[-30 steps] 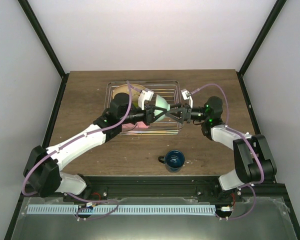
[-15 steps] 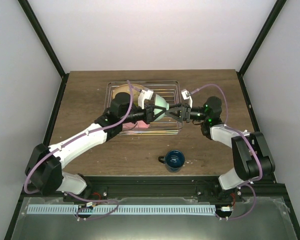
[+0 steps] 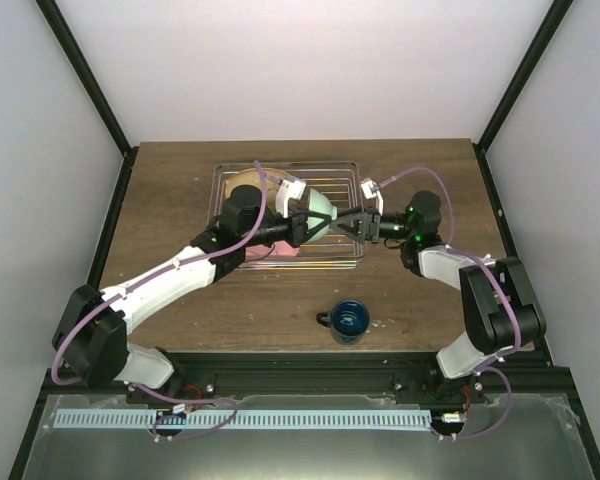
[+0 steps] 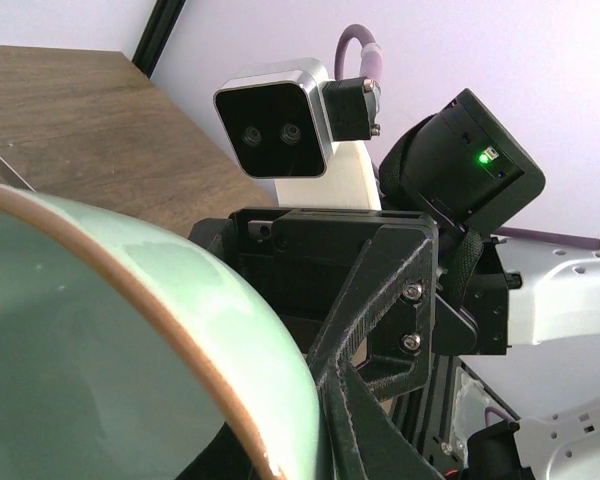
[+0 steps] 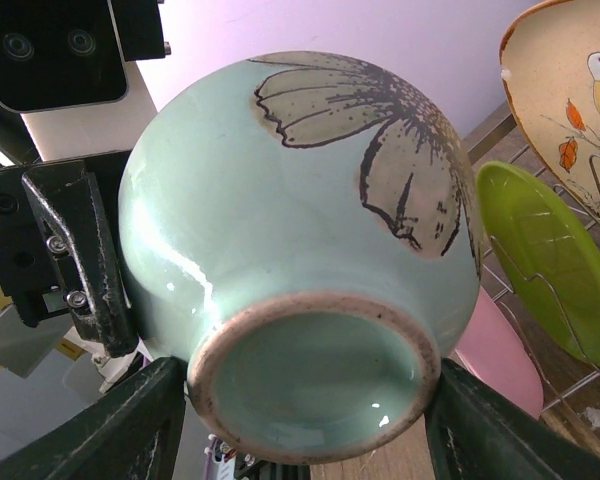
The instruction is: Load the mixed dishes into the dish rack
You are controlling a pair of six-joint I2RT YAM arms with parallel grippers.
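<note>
The small mint-green bowl (image 3: 318, 210) with a painted flower hangs on its side over the silver wire dish rack (image 3: 220, 180), between my two grippers. My left gripper (image 3: 302, 225) is shut on its rim; the rim and wall fill the lower left of the left wrist view (image 4: 100, 350). My right gripper (image 5: 305, 420) has a finger on each side of the bowl's foot ring (image 5: 310, 380), touching it. The cream floral plate (image 5: 570, 90), lime-green plate (image 5: 550, 260) and pink plate (image 5: 500, 350) stand in the rack. The dark blue mug (image 3: 348, 320) stands on the table near the front.
The rack sits at the back middle of the brown wooden table (image 3: 160, 200). Black frame posts rise at both back corners. The arm bases and a metal rail run along the near edge.
The right gripper's fingers have drawn in round the bowl's base. Both grippers and the bowl have sunk slightly.
</note>
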